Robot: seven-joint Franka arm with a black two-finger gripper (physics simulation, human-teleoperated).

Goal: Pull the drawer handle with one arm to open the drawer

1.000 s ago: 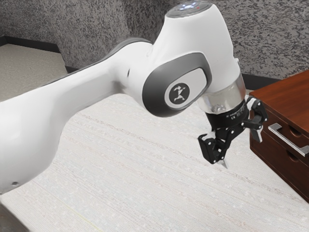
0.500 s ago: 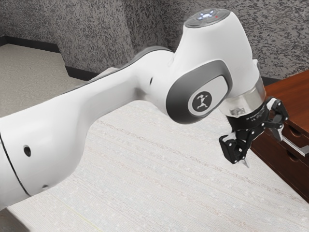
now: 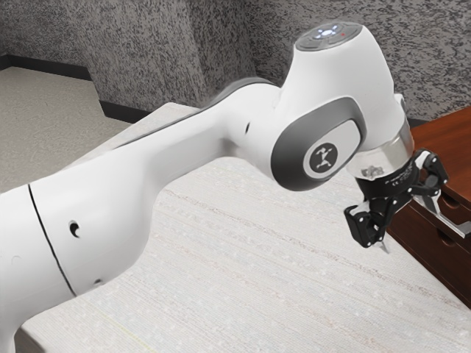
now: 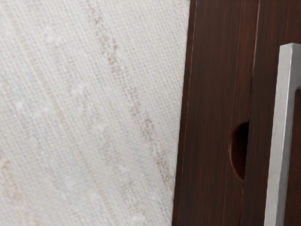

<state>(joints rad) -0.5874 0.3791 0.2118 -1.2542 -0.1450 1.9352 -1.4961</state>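
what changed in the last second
The arm swung toward the exterior view's right, carrying the open gripper over the table up to the cabinet front, close by the silver handle. Nothing was taken hold of. The cabinet and handle stayed put, with the drawer not visibly pulled out.

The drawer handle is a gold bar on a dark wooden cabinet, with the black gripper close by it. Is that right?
Not quite. The handle is a silver-grey bar, not gold, as the wrist view shows. The rest holds: it sits on the dark wooden cabinet, and the exterior view shows the black gripper close by it.
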